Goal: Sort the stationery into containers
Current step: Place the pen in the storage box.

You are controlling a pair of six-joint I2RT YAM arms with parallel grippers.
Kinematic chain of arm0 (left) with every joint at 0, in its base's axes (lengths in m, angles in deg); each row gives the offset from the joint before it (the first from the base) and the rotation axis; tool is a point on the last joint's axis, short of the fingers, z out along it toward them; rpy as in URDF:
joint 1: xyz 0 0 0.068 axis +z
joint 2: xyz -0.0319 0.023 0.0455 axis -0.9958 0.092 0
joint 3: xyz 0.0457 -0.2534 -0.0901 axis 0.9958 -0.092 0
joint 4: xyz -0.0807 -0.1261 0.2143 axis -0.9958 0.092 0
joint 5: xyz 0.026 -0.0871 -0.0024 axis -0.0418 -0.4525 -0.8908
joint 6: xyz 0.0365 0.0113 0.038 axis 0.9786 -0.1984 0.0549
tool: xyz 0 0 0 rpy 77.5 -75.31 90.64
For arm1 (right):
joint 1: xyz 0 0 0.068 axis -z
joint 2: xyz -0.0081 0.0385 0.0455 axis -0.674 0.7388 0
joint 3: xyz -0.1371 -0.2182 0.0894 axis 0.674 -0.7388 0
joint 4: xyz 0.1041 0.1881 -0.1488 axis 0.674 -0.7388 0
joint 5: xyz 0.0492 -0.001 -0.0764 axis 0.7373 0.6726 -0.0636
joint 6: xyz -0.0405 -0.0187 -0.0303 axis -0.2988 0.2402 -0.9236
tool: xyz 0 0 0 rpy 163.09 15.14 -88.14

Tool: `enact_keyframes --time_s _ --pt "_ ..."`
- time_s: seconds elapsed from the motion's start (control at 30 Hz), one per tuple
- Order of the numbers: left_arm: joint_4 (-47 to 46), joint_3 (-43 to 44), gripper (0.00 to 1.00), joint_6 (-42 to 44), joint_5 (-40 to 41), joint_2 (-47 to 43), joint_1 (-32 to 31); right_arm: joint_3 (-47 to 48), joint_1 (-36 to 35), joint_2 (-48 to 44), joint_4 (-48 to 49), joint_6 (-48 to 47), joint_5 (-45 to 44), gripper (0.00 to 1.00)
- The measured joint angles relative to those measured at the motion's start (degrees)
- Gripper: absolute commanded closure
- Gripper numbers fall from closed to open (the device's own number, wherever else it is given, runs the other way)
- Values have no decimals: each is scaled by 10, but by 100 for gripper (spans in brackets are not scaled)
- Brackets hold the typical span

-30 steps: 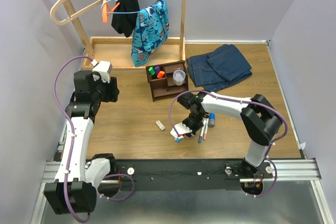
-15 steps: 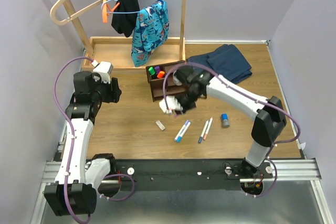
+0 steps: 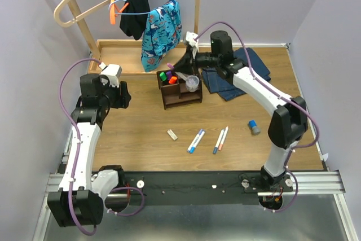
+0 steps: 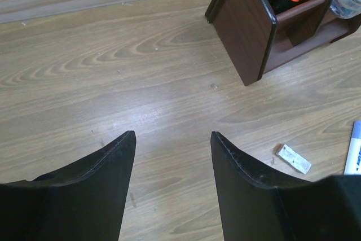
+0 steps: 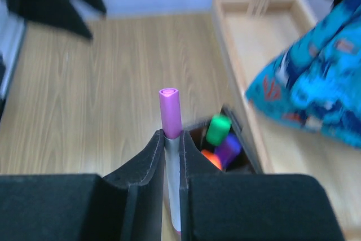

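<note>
My right gripper (image 3: 178, 66) (image 5: 171, 139) is shut on a thin white pen with a purple cap (image 5: 170, 111), held above the back left of the dark brown organiser (image 3: 181, 95). Green (image 5: 219, 129), purple (image 5: 228, 149) and orange (image 5: 210, 159) markers stand in the compartment just under the pen. A clear tub (image 3: 193, 83) sits in the organiser's right side. On the table lie a white eraser (image 3: 172, 135), a blue-capped pen (image 3: 196, 140), two thin pens (image 3: 220, 139) and a blue-capped grey bottle (image 3: 253, 126). My left gripper (image 3: 121, 95) (image 4: 173, 136) hangs open and empty left of the organiser (image 4: 248, 32).
Folded blue jeans (image 3: 237, 71) lie right of the organiser. A pale wooden tray (image 3: 121, 55) with tall posts and hanging clothes (image 3: 162, 26) stands just behind it. The eraser (image 4: 293, 158) shows right of my left fingers.
My right arm rose from the pens at the table's front and swung back over the organiser with the purple-capped pen. The grey bottle shifted to the right. The left arm stayed still.
</note>
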Motion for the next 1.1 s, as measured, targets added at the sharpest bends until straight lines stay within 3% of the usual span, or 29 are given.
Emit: enact_keyframes --time_s 0.2,0.4,1.1 --pt "2 9 35 5 1 35 0 7 -2 70 268 220 11 81" --pt "8 23 35 19 9 59 5 28 -2 162 414 339 11 81" --pt "10 38 35 43 30 127 11 -7 -2 251 619 406 11 79"
